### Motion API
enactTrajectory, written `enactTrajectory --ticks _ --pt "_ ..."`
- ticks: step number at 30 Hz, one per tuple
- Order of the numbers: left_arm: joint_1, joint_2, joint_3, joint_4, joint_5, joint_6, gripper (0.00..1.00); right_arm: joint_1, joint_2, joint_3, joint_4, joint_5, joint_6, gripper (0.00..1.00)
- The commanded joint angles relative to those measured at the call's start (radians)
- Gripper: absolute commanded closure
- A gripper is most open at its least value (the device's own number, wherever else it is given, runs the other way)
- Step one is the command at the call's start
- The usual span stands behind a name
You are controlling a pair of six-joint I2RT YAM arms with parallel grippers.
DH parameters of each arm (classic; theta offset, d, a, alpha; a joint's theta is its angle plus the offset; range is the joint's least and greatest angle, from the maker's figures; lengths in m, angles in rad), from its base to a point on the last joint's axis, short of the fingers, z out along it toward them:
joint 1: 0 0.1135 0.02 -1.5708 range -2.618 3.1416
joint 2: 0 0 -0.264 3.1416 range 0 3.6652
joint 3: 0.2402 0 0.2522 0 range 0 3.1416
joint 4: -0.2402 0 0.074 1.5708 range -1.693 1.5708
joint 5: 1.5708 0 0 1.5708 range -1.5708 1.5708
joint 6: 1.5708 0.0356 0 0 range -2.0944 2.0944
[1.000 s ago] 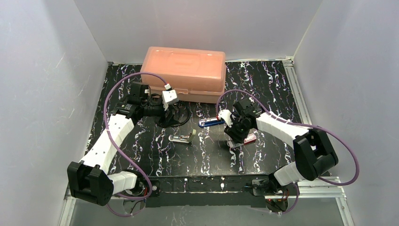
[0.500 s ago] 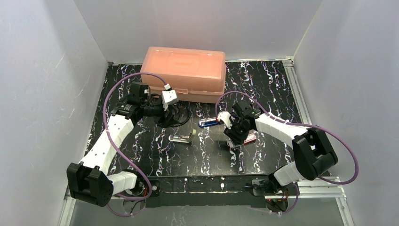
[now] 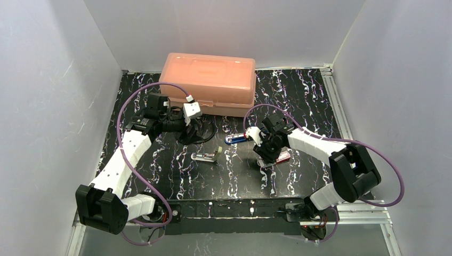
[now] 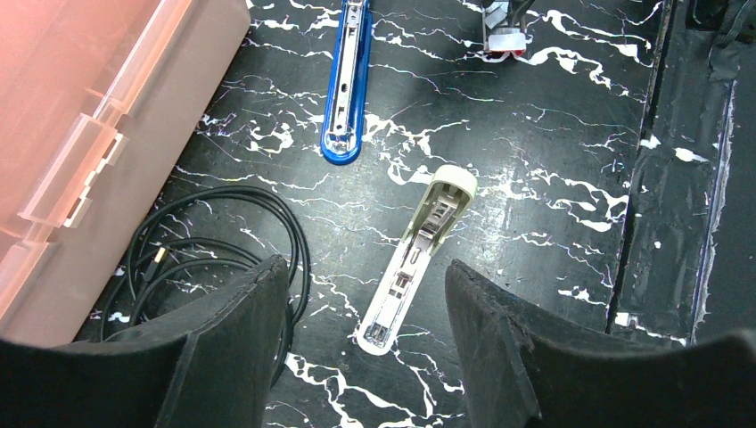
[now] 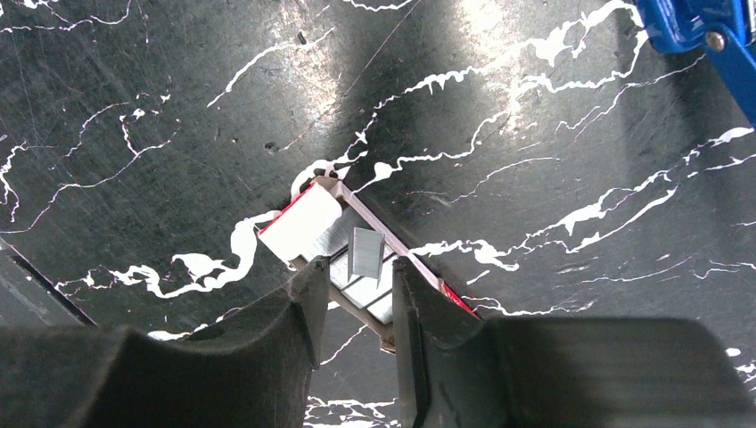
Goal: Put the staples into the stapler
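We list: left pincer [image 4: 365, 272] spread wide, beige stapler [image 4: 414, 259] just near of it on the table [image 4: 553, 143], right pincer [image 5: 355, 267] slightly parted over the staples [image 5: 332, 239], one strip tilted between its tips.

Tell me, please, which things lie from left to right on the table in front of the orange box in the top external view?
pale stapler → blue stapler → box of staples. The black cable overlaps the pale stapler's span, so it is left out.

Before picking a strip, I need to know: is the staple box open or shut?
Open: in the right wrist view the staple box shows silvery staple strips lying exposed in its tray, one strip tilted up.
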Motion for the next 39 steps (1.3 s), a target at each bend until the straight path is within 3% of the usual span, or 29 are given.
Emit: enactTrajectory --ticks 1,24,39 --pt "0.002 -0.031 -0.013 -0.029 0.01 0.013 0.37 0.01 0.007 -0.011 0.022 0.013 0.014 0.61" --pt "0.002 -0.034 -0.018 -0.037 0.012 0.021 0.37 0.035 0.011 -0.025 0.037 0.064 0.02 0.64" --pt "0.002 -0.032 -0.005 -0.044 0.04 0.029 0.37 0.036 -0.032 0.0 0.019 0.011 -0.013 0.82"
